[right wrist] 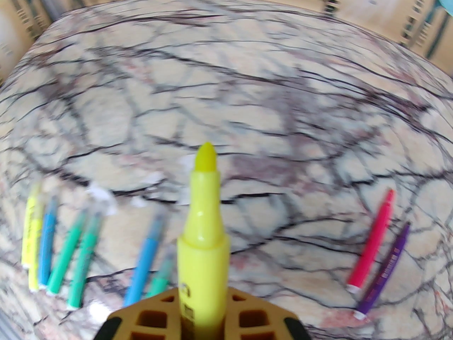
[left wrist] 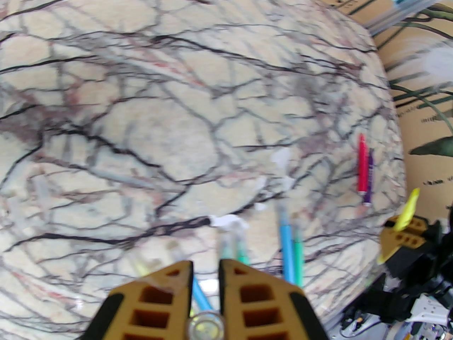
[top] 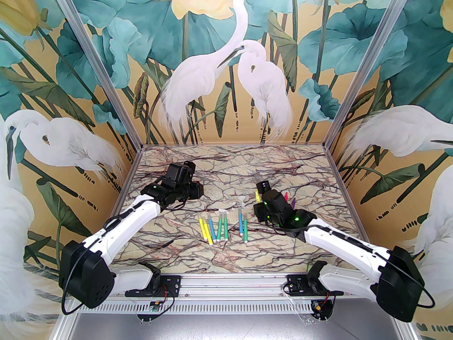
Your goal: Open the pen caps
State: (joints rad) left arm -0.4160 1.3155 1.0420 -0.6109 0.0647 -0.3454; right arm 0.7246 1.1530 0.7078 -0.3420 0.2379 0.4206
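Note:
My right gripper (right wrist: 203, 313) is shut on a yellow pen (right wrist: 203, 232) whose bare pointed tip sticks out ahead; it hovers right of centre (top: 257, 198). My left gripper (left wrist: 205, 266) is shut on a see-through pen cap (left wrist: 206, 326), seen end-on between the yellow fingers, and hangs over the table's left side (top: 196, 190). Several pens (top: 214, 229) in yellow, blue and green lie in a row mid-table, with a blue and green pair (top: 242, 225) beside them. A pink pen (right wrist: 371, 243) and a purple pen (right wrist: 385, 271) lie to the right. Flat white patches lie behind the row.
The marble table (top: 230, 168) is walled in by painted panels on three sides, with metal posts at the back corners. Both arm bases sit on the rail (top: 230, 282) at the near edge. Bare marble stretches behind and in front of the pens.

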